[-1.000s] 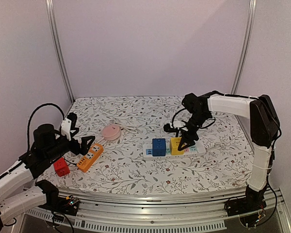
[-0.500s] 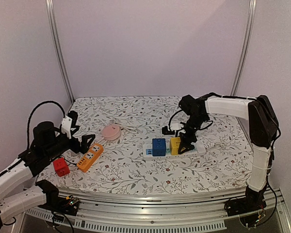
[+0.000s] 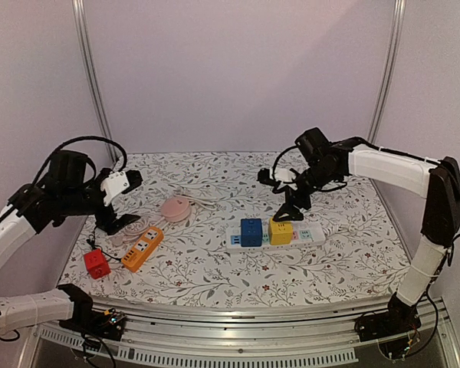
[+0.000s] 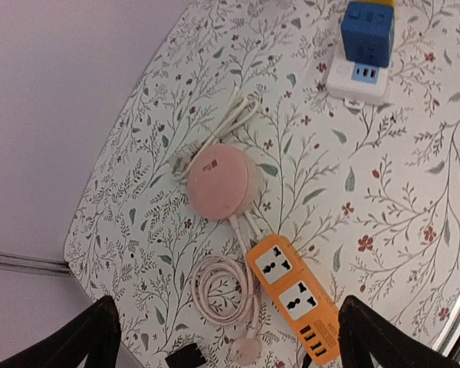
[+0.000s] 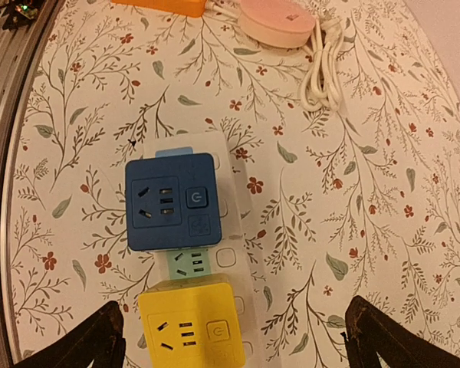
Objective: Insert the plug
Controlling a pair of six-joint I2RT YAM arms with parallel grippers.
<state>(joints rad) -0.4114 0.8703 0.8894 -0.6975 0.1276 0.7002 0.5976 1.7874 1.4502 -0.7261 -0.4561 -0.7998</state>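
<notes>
A white power strip [image 3: 310,234] lies right of centre with a blue cube adapter [image 3: 251,231] and a yellow cube adapter [image 3: 280,230] standing in it. My right gripper [image 3: 288,211] hovers open and empty just above the yellow cube. The right wrist view shows the blue cube [image 5: 171,201], the yellow cube [image 5: 192,326] and a free green socket [image 5: 192,263] between them, with the right gripper [image 5: 241,349] wide open. My left gripper [image 3: 121,224] is open and empty above an orange power strip [image 3: 142,249]. Below it lie the orange strip [image 4: 299,295], a coiled pink cable [image 4: 222,295] and its pink plug [image 4: 248,349].
A pink round hub [image 3: 175,208] with a bundled white cable [image 4: 230,123] lies left of centre. A red cube adapter [image 3: 96,264] sits near the front left edge. A small black plug [image 4: 185,357] lies beside the pink plug. Metal posts stand at the back corners.
My right gripper has let go of the yellow cube and risen off it; the cube stays in the strip. My left arm has lifted up and back from beside the orange strip.
</notes>
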